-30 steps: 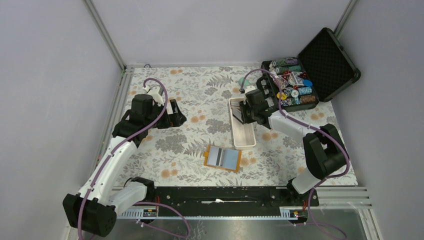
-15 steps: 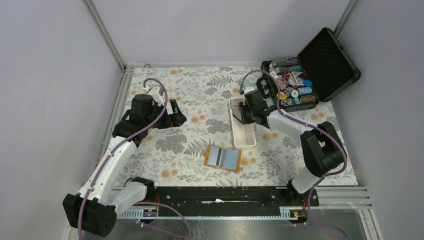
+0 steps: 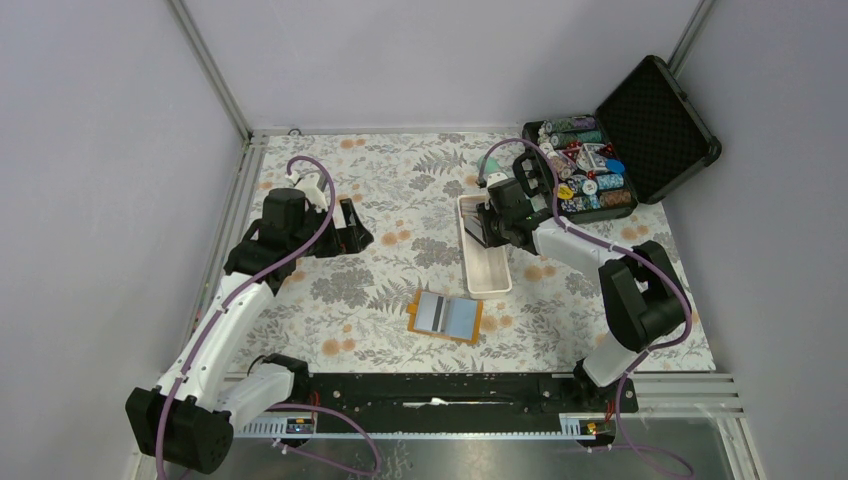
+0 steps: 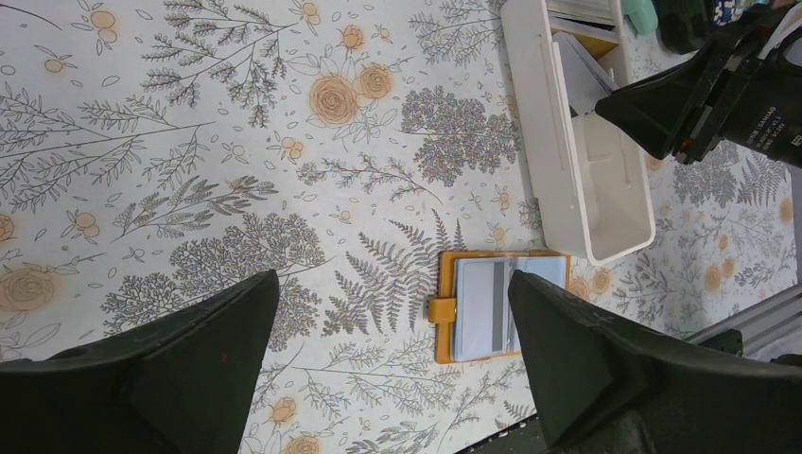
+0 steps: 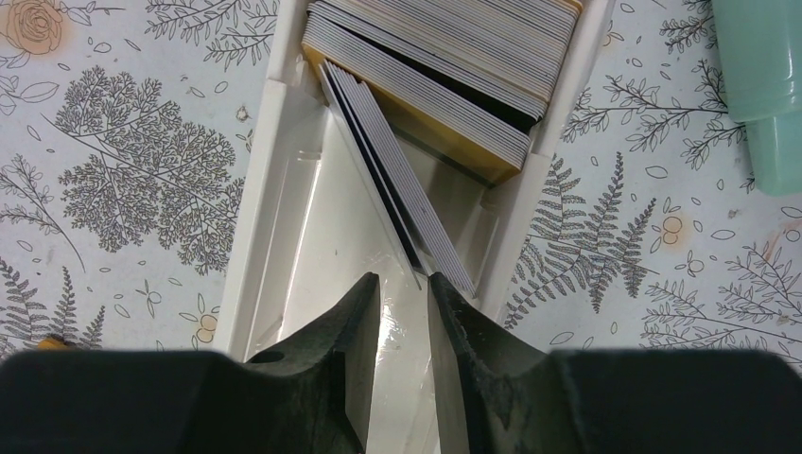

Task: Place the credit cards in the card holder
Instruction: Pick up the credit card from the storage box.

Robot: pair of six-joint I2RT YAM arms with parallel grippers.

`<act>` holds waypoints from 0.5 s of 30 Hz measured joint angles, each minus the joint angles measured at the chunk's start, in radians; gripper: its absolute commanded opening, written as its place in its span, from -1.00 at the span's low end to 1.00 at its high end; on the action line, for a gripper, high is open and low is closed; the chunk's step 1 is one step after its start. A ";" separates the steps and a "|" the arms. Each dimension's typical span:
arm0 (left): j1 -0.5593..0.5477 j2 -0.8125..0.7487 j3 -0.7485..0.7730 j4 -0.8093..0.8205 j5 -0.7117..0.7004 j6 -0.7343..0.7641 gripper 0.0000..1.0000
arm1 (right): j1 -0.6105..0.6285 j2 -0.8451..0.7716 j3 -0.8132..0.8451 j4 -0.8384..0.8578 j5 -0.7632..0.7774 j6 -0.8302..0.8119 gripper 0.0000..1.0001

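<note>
The card holder [image 3: 446, 316] lies open on the floral cloth, orange with pale blue pockets, and a grey striped card [image 3: 435, 313] sits in its left pocket. More credit cards [image 5: 444, 76] stand stacked at the far end of the white tray [image 3: 488, 275], and a few [image 5: 397, 180] lean out from the stack. My right gripper [image 5: 405, 281] is low inside the tray, open by a narrow gap, its tips just short of the leaning cards' lower edge and holding nothing. My left gripper [image 4: 392, 284] hangs wide open over the left of the cloth. The card holder [image 4: 496, 305] shows near its right finger.
A black case [image 3: 585, 170] of poker chips stands open at the back right, its lid [image 3: 655, 115] tilted back. A mint-green object [image 5: 761, 85] lies just beyond the tray's far right corner. Metal frame rails edge the cloth on the left and front.
The right arm's elbow has shifted slightly left, with its gripper staying in the tray. The left arm has not moved.
</note>
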 measured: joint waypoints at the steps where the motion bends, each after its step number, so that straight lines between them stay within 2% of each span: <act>1: 0.000 0.000 0.000 0.000 0.000 0.000 0.97 | 0.000 0.000 0.000 0.000 -0.001 -0.002 -0.36; 15: 0.005 0.000 0.000 0.000 0.003 0.000 0.98 | 0.003 -0.001 0.000 0.000 0.000 -0.005 -0.36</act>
